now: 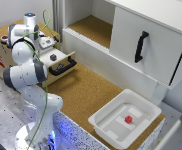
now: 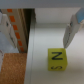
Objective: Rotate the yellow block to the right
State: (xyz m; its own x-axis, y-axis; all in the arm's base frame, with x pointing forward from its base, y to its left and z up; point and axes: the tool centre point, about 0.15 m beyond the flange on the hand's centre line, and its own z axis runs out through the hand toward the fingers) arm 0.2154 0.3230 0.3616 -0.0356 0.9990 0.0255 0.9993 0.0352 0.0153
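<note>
In the wrist view, blurred yellow block [image 2: 55, 59] between the spread, released pincer [image 2: 37, 30] fingers, fully in frame

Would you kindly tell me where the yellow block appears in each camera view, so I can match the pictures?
Exterior view: the yellow block cannot be made out; the gripper hangs above the open drawer.
Wrist view: the yellow block sits on a white surface, just past one fingertip.
Shared landmark: the gripper.
</note>
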